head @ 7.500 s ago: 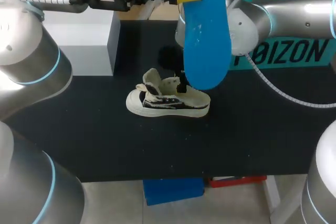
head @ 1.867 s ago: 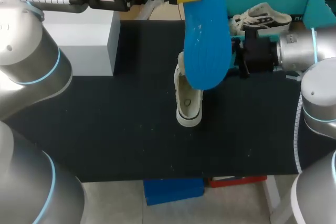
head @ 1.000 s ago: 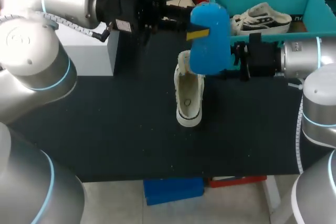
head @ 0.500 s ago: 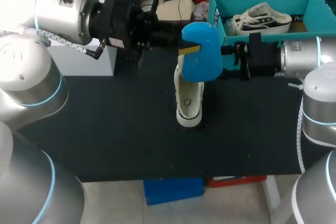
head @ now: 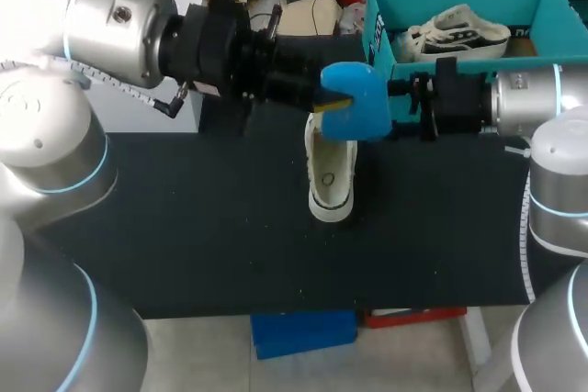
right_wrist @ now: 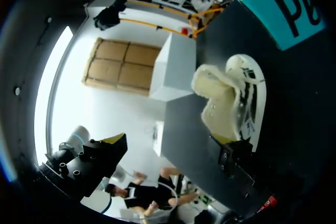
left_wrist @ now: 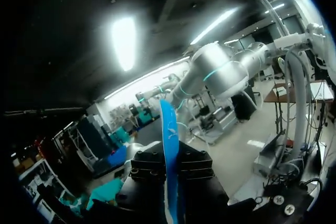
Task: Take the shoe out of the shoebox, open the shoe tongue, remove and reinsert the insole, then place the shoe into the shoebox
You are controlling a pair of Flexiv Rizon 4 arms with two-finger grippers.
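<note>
A white shoe lies on the black table, heel toward the near edge, its fluffy tongue folded out. My left gripper is shut on the blue insole and holds it tilted well above the shoe's toe end. In the left wrist view the insole stands edge-on between the fingers. My right gripper stands open at the right side of the shoe's toe end, its tips partly hidden behind the insole. One of its fingers shows right beside the shoe.
The teal shoebox stands at the back right with a second shoe inside. A white box sits at the back left of the table.
My left arm has swung the insole down from a steep stand to a tilt high over the shoe's toe end. The right arm has risen and opened its gripper, and the shoe has been turned.
</note>
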